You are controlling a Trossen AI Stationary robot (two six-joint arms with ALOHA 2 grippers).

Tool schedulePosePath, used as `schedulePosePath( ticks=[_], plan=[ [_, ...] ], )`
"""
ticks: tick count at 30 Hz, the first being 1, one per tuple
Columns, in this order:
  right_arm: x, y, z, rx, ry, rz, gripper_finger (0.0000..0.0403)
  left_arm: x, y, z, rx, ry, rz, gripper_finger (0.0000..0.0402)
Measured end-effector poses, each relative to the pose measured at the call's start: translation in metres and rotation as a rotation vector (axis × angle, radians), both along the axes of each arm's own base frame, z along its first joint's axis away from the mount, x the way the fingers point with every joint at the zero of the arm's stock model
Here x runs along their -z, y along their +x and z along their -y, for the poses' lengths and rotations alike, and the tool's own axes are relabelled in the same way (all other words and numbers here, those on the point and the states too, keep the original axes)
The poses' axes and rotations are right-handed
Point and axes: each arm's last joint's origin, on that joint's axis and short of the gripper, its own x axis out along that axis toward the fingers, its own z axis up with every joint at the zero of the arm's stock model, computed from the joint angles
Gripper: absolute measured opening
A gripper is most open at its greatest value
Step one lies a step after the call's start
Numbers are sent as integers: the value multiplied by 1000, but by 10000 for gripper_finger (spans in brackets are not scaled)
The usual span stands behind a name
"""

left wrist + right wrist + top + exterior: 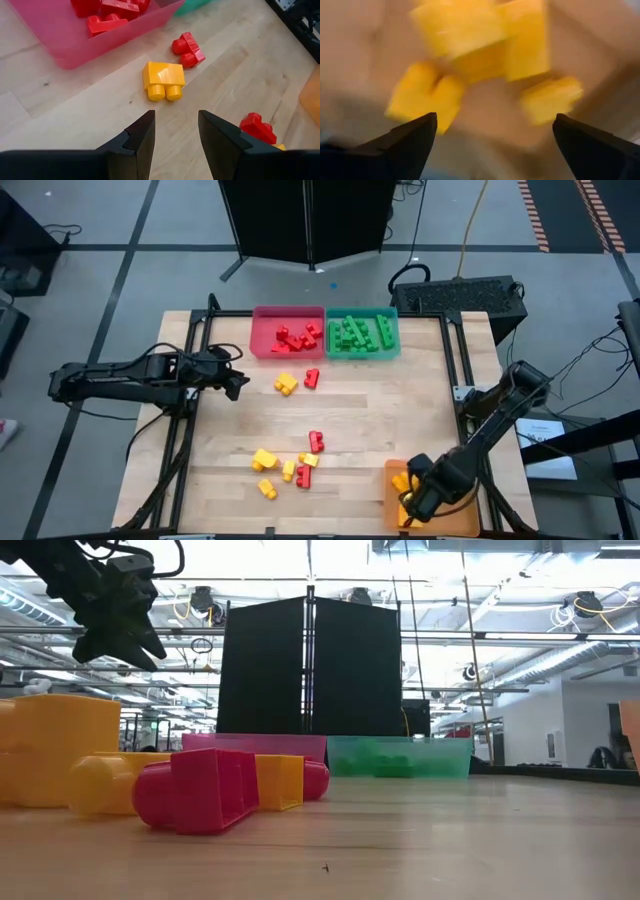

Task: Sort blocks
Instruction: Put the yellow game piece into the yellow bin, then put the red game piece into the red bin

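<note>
Loose red and yellow blocks lie on the wooden table. A yellow block (286, 384) and a red block (312, 377) rest near the red tray (262, 340). More red and yellow blocks sit toward the near edge (264, 458). My left gripper (176, 125) is partly open and hovers above the table, just left of the yellow block (163, 80) and the red block (188, 49). My right gripper (495, 130) is wide open above several yellow blocks (470, 35) lying in the orange tray (392, 475). Its place over the tray shows in the high view (412, 498).
The red tray holds red blocks and the teal tray (362, 350) beside it holds green blocks, both at the far edge. A black frame rims the table (455, 360). Bare wood lies between the two block groups and toward the table's right side.
</note>
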Motion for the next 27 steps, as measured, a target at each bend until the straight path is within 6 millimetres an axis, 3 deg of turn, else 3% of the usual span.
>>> schedulePosePath(
  ticks=[6, 10, 13, 20, 24, 27],
  plan=[
    [-49, 42, 10, -35, 68, 241, 362, 0, 0, 0, 4, 4, -1, 153],
    [-76, 76, 33, 58, -108, 557, 359, 0, 0, 0, 6, 4, -2, 153],
    [-84, 102, 58, 6, -256, 740, 359, 0, 0, 0, 7, 3, -2, 153],
    [-65, 162, 133, -38, -357, 780, 359, 0, 0, 1, 34, -23, -3, 153],
    [-40, 191, 146, -58, -332, 804, 359, 1, 0, 2, 53, -44, -6, 153],
    [-14, 207, 144, -63, -294, 785, 359, 1, 0, 2, 62, -53, -5, 153]
  ],
)
